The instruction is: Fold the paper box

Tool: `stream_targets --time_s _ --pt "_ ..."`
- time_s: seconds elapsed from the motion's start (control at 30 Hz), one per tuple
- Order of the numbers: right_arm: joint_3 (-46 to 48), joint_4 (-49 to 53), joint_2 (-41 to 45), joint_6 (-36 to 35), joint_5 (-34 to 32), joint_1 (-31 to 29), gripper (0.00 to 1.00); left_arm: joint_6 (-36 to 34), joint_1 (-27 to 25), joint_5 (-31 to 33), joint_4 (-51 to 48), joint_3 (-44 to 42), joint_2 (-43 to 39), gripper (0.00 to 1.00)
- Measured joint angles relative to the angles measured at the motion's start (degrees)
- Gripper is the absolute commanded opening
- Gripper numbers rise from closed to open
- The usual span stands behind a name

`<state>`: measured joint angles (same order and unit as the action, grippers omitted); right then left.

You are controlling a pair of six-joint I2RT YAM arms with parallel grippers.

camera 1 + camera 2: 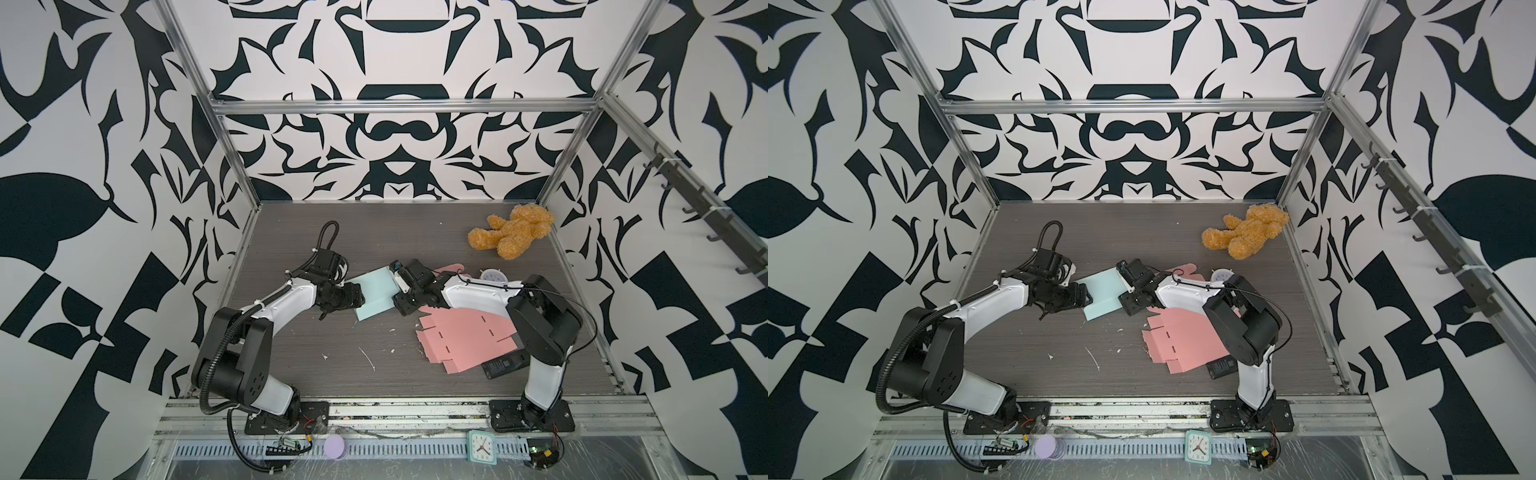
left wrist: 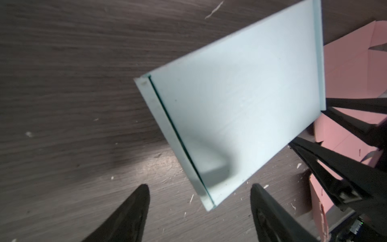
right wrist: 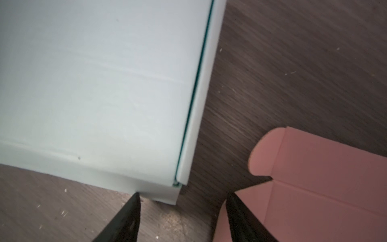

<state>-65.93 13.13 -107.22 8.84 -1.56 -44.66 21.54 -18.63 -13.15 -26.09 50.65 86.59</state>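
The pale blue paper box (image 1: 374, 286) is sitting folded up on the dark wooden table (image 1: 291, 353) between the left gripper (image 2: 199, 186) and the right gripper (image 3: 183, 193), both hanging open and empty, so maybe only pressing its lid down is left.

In both top views the illumination is bright, even and overhead. Shadows under the two black-and-white robot arms (image 1: 286, 299) are faint, and wide-angle distortion tilts the aluminium frame posts (image 1: 239, 166) outward at 10 and 2 o'clock. In the left wrist view a pale glare patch lies on the dark wood-grain tabletop (image 2: 62, 83) beside the light blue folded paper box (image 2: 240, 100), which bears one soft grey shadow. The right wrist view is dimmer and soft throughout, with the black fingertips (image 3: 125, 220) of the right gripper (image 3: 183, 193) out of focus.
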Motion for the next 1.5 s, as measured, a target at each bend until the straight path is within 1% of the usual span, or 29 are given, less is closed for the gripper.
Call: stream_targets --time_s 0.13,0.2,0.27,0.37,0.4,0.5,0.6,0.77,0.97,1.33,1.5 --pt "-0.1 1.1 0.3 0.0 -0.2 0.0 0.61 -1.6 1.8 -0.8 -1.2 6.5 3.2 0.77" --pt "0.0 1.9 1.0 0.5 -0.2 -0.1 0.57 -2.5 2.9 -2.0 -1.2 10.5 6.3 0.75" --pt "0.6 2.1 2.6 1.4 0.3 -0.4 0.48 -3.3 3.6 -3.4 -1.2 13.8 9.6 0.73" --pt "1.9 2.1 5.5 2.8 1.0 -0.9 0.31 -4.3 4.1 -5.6 -1.2 18.0 14.4 0.71" --pt "2.2 2.0 6.2 3.4 1.5 -1.3 0.27 -4.7 4.2 -6.3 -1.2 19.2 15.9 0.70" --pt "2.6 1.7 7.0 4.9 3.2 -2.1 0.24 -5.4 4.2 -8.0 -1.2 20.7 18.6 0.69" --pt "2.6 1.5 6.4 5.8 4.7 -2.6 0.20 -5.5 4.1 -9.6 -1.4 20.7 19.4 0.67" --pt "2.6 0.4 4.7 6.5 6.5 -2.7 0.18 -5.5 3.8 -11.1 -1.0 19.7 19.3 0.65" --pt "2.6 -1.4 2.1 6.7 7.4 -2.7 0.17 -4.9 3.0 -12.0 -0.3 15.5 18.7 0.65" --pt "1.2 -1.8 -1.2 6.7 8.2 -2.3 0.17 -2.9 2.4 -11.7 3.1 5.9 10.8 0.63" --pt "-0.1 -1.9 -2.3 6.6 8.2 -2.0 0.17 -1.8 2.1 -11.0 3.6 2.5 8.7 0.63"
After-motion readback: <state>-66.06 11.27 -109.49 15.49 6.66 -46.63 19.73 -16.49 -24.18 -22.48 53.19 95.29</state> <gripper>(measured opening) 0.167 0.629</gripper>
